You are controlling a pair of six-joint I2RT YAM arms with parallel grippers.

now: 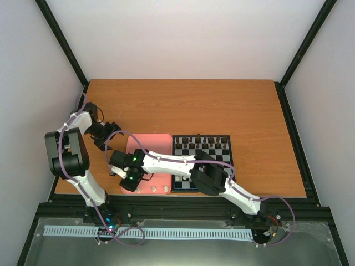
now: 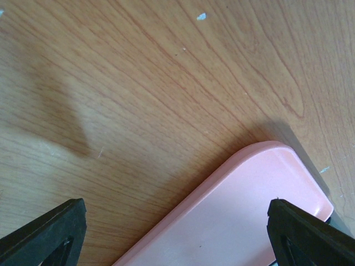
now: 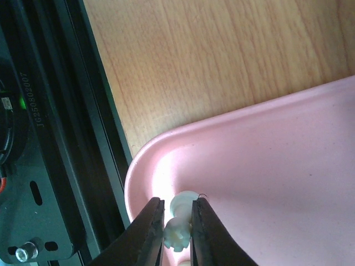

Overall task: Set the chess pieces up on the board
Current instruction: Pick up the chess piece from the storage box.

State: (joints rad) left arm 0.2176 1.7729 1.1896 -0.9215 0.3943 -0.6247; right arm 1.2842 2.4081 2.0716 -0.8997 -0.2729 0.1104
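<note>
The table (image 2: 138, 83) is matt wood-grain, the pink tray (image 3: 277, 166) smooth plastic, the cream chess piece (image 3: 180, 213) plastic-looking.

Robotics laboratory test cell: wood-grain laminate table (image 1: 183, 105) enclosed by plain white panels (image 1: 183, 33) within black slotted metal framing (image 1: 166, 210).

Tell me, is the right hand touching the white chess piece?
Touching. The right wrist view shows the fingers of the right hand pressed on both sides of the white chess piece, no gap visible.
</note>
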